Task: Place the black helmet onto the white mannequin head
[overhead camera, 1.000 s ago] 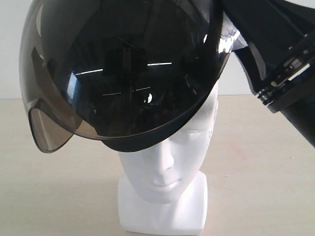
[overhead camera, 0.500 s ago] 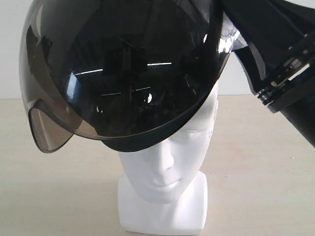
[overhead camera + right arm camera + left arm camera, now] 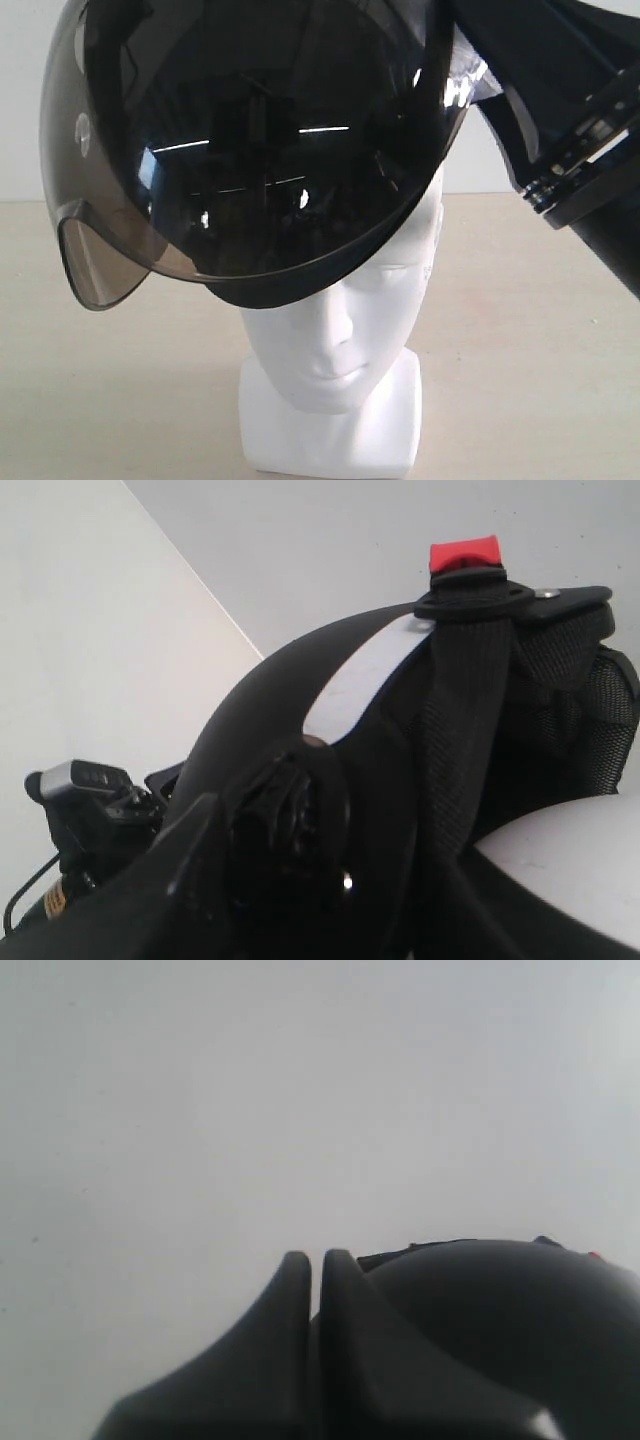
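You see the black helmet (image 3: 280, 288) on top of the white mannequin head (image 3: 335, 330), tilted. Its visor (image 3: 230, 130) lies before the brow and reaches past the head to the left. The head stands on the table (image 3: 520, 330). The right arm (image 3: 570, 100) meets the helmet at its upper right. The chin strap (image 3: 455, 730) hangs down inside the helmet, just beside the head.

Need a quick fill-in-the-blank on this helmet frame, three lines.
1. The helmet hangs tilted over the ___ head.
2. Its strap carries a ___ tab.
3. The left claw is ___.
Missing words: white; red; shut.
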Motion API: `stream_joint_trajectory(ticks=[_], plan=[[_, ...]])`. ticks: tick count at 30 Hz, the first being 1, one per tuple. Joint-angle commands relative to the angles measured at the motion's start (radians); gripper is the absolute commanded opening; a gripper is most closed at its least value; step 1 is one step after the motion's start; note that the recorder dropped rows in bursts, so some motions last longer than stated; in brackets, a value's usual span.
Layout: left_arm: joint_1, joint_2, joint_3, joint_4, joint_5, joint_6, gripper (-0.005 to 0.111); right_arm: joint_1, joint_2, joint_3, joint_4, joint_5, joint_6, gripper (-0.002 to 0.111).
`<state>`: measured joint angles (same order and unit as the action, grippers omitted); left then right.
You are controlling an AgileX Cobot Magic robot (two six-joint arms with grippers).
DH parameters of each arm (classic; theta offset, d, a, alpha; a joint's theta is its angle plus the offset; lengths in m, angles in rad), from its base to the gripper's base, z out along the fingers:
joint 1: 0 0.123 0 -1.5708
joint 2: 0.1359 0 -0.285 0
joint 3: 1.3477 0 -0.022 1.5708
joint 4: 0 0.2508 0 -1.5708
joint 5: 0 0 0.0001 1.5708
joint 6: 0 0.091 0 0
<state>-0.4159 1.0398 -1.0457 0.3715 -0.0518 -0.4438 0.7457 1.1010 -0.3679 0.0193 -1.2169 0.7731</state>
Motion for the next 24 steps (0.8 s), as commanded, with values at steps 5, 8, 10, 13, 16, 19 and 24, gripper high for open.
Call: stream_joint_trajectory(ticks=[5,8,10,13,16,19,24], plan=[[-0.05,0.067,-0.132,0.222,0.083,-0.011,0.004,-0.02,-0.01,0.007,0.136,-0.004,-0.13,0.0],[-0.05,0.068,-0.155,0.132,0.12,-0.018,0.004,-0.02,-0.01,0.007,0.136,-0.004,-0.13,0.0],[-0.048,0.079,-0.166,0.108,0.136,-0.017,0.004,-0.02,-0.01,0.007,0.136,-0.004,-0.13,0.0],[-0.048,0.094,-0.174,0.116,0.134,0.017,0.004,-0.02,-0.01,0.007,0.134,-0.004,-0.13,0.0],[-0.051,0.111,-0.174,0.101,0.136,0.017,0.004,-0.02,-0.01,0.007,0.134,-0.004,-0.13,0.0],[-0.085,0.124,-0.174,0.045,0.147,0.017,0.004,-0.02,-0.01,0.007,0.134,-0.004,-0.13,0.0],[-0.163,0.133,-0.174,0.045,0.129,0.059,0.004,-0.02,-0.01,0.007,0.138,-0.004,-0.147,0.0]])
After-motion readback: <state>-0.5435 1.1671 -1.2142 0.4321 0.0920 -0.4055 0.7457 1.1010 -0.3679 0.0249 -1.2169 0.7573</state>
